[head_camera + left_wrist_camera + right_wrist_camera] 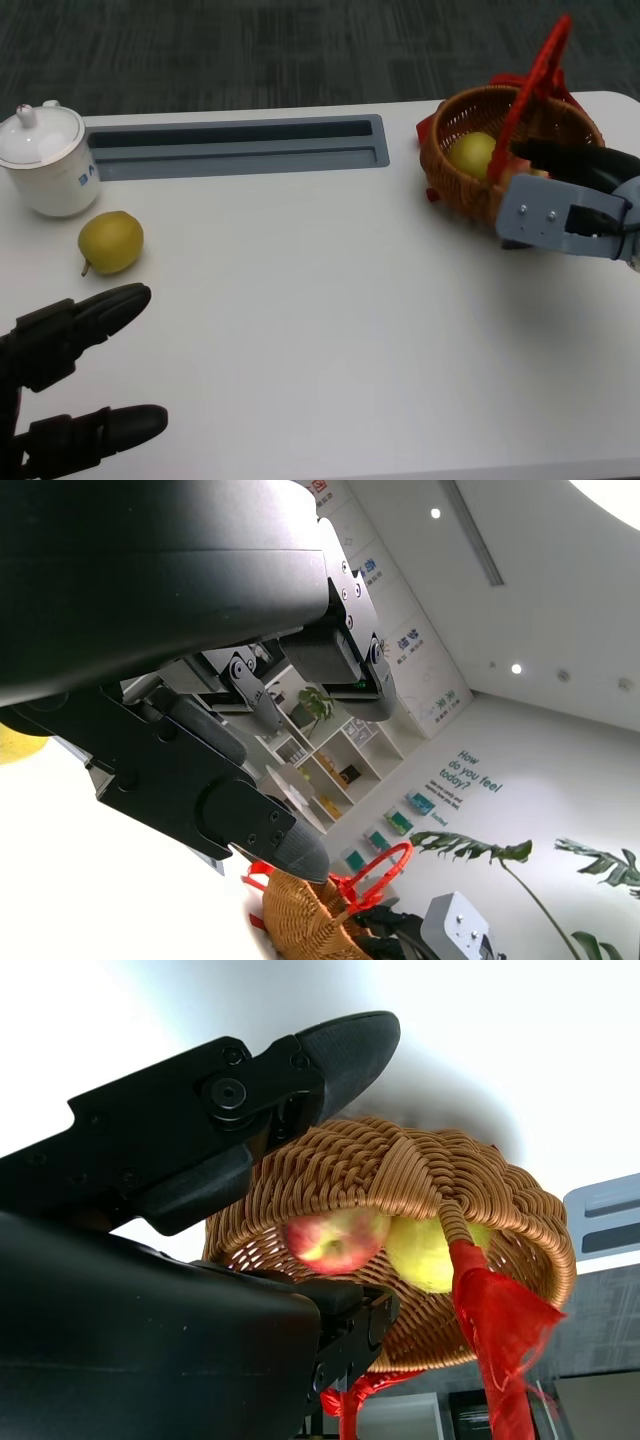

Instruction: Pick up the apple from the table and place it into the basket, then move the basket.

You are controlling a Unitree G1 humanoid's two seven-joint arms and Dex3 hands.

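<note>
Red-and-yellow apple (338,1240) already inside the woven wicker basket (470,180) at 2 o'clock on the white surface (330,300); right hand (575,195), fingers spread at the rim, could tip it if pushed unevenly.

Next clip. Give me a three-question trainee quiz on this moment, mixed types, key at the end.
1. True or false: the apple lies in the basket.
2. Which fruit sits on the table beside the white cup? A) pear B) banana C) orange
3. Fill in: the right robot hand is at the basket's ____.

Key: 1 true; 2 A; 3 rim. The left robot hand lies open near the pear, holding nothing.
</note>
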